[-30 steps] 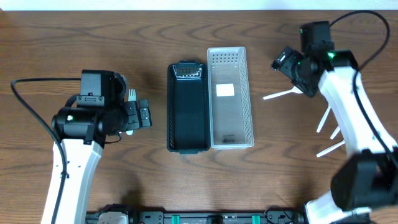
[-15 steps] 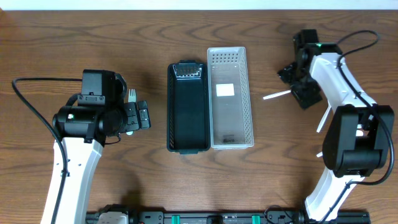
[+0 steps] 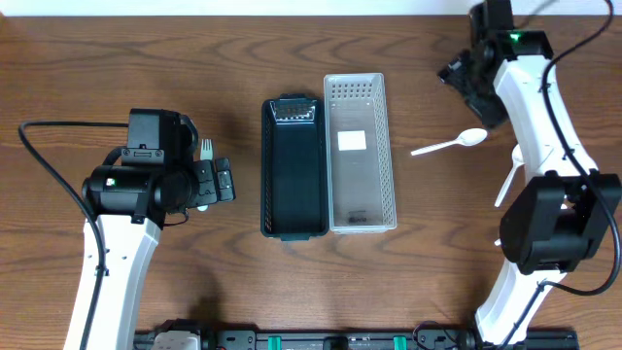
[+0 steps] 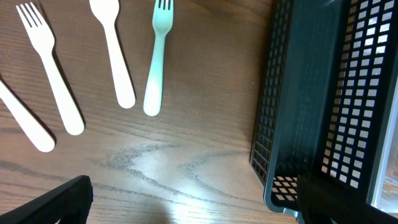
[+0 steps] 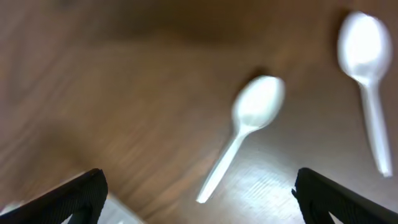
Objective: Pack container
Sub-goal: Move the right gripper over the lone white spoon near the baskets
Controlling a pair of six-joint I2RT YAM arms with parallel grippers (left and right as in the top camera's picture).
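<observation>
On the far left my left claw [image 3: 222,182] hangs released above the wooden surface [image 3: 97,58], holding nothing, its two tips wide apart at the bottom corners of the left wrist view. The forks lie just beyond it on the side away from me. In that view a white fork [image 4: 51,74] and the green fork [image 4: 155,59] lie nearly parallel, handles toward the claw and tines away, so their long axes cross the line between my tips. The black container [image 3: 293,167] lies to the right of that claw, close by, its long side running away from me. The white container [image 3: 359,153] sits flush against its right wall, lying the same way. Neither holds any cutlery that I can see, so I judge the packing not yet begun. Further right, a white spoon [image 3: 449,145] lies just beside the white container. Its long axis runs almost left to right, handle tip toward the container and bowl toward the right arm. A second spoon [image 3: 508,180] lies beyond it, partly under that arm. The right claw [image 5: 199,199] is up at the far right corner, released and empty. Its wrist view is blurred, but it shows both spoons ahead of the tips. The spoon therefore lies nearer to me than that claw and slightly left of it. The right arm is the nearer one for it, as the left is for the forks. I judge I must turn the wrist so the tips close across the handle.
</observation>
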